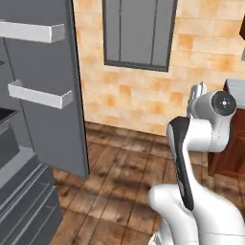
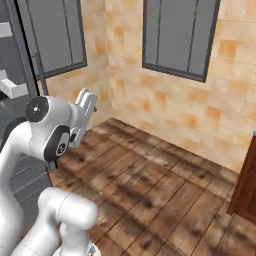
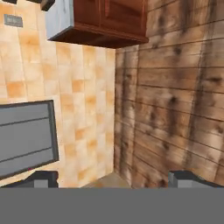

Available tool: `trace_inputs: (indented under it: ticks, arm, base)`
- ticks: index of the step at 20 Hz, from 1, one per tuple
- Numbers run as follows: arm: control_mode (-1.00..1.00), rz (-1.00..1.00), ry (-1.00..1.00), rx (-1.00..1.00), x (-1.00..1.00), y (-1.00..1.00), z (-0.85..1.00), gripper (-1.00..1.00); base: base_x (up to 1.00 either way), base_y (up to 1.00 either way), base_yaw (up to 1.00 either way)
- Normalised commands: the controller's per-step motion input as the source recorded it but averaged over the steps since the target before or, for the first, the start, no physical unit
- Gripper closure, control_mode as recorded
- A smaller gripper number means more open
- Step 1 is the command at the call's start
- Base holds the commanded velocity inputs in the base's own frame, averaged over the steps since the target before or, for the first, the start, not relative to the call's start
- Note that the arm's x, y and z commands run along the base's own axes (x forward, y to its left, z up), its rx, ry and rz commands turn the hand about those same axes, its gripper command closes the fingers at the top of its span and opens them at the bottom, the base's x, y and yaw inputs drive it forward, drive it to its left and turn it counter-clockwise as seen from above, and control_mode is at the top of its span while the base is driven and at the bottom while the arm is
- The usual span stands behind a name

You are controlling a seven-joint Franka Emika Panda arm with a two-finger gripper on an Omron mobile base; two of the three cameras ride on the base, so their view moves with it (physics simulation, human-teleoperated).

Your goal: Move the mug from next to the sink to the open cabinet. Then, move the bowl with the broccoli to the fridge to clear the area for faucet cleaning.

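Wooden floorboards [image 2: 165,185] spread out in front of the base, running to a tan tiled wall [image 1: 139,91] with a dark grey window [image 1: 139,33]. Nearest on the left stood the fridge [image 1: 24,191], its door [image 1: 52,86] swung open with pale shelves on the inside. The arm [image 1: 191,158] was folded up close over the base.

Risk, as I judged it: the door stood close beside the folded arm, so a swing or a turn of the base might clip its edge. Neither mug nor bowl was anywhere in these views, and I could not tell where they were, so any reach from here would have been blind; the base would need to face the counter first.

At the hand, the gripper [image 3: 113,180] had its two tips [image 3: 41,178] set far apart, as wide as they go, with nothing between them and nothing touching them. It looked along floor and wall toward the far corner, where a reddish-brown cabinet [image 3: 109,22] with a grey top stood against the tiles.
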Motion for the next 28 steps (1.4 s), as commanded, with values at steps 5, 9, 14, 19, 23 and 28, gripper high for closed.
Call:
trace_inputs:
  ticks: [5, 9, 14, 19, 23, 28]
  arm:
    - [1.0, 0.0, 0.0, 0.0, 0.0, 0.0, 0.0, -1.0]
    - [1.0, 0.0, 0.0, 0.0, 0.0, 0.0, 0.0, -1.0]
    - [1.0, 0.0, 0.0, 0.0, 0.0, 0.0, 0.0, -1.0]
    - [1.0, 0.0, 0.0, 0.0, 0.0, 0.0, 0.0, -1.0]
    - [1.0, 0.0, 0.0, 0.0, 0.0, 0.0, 0.0, -1.0]
    - [1.0, 0.0, 0.0, 0.0, 0.0, 0.0, 0.0, -1.0]
  base:
    - [0.03, -0.89, -0.89]
    - [0.31, -1.0, -0.77]
    - [0.81, -1.0, -0.54]
    - [1.0, -0.71, -0.07]
    - [1.0, -0.38, -0.06]
    - [1.0, -0.16, -0.1]
